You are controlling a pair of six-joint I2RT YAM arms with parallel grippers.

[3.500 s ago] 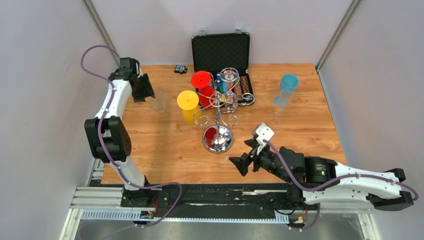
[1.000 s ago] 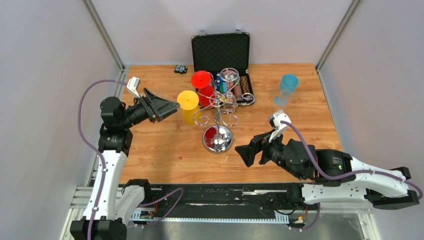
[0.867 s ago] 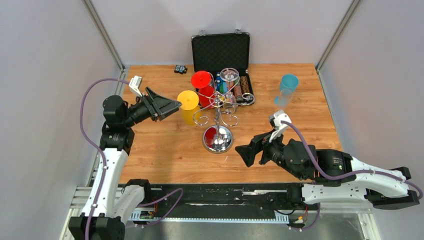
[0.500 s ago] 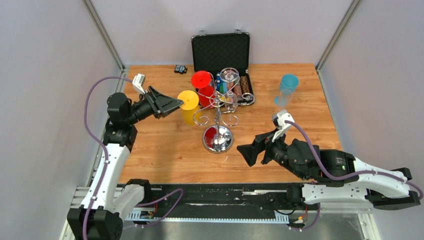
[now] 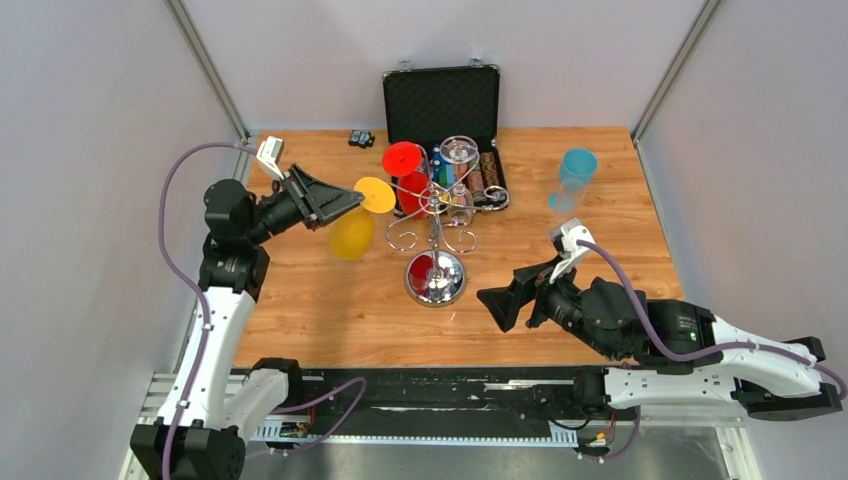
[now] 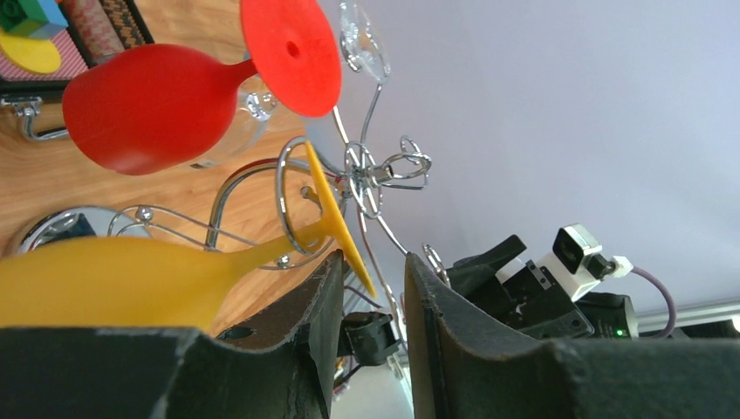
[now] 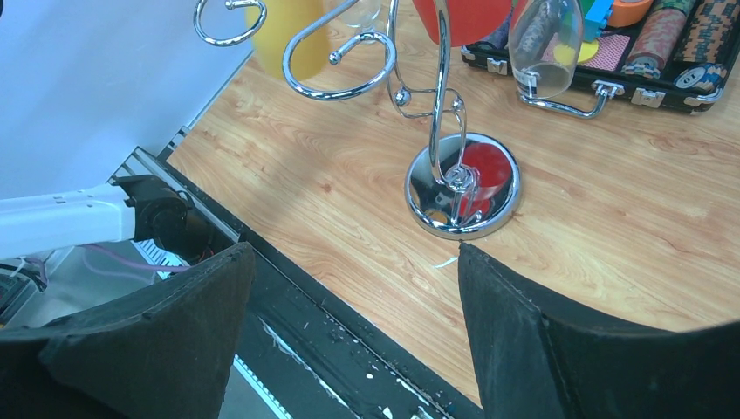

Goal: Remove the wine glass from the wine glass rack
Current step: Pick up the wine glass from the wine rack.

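As our left arm [image 5: 222, 300] stretches out, left gripper [image 6: 371, 266] straddles the yellow wine glass [image 5: 352, 232], grip unclear; right gripper [image 7: 351, 251] spread.

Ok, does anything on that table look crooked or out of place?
The yellow glass looks off: it leans at a slant, bowl out toward the left, away from the chrome rack, while the red glass hangs straight down. Its foot sits inside the left claw.
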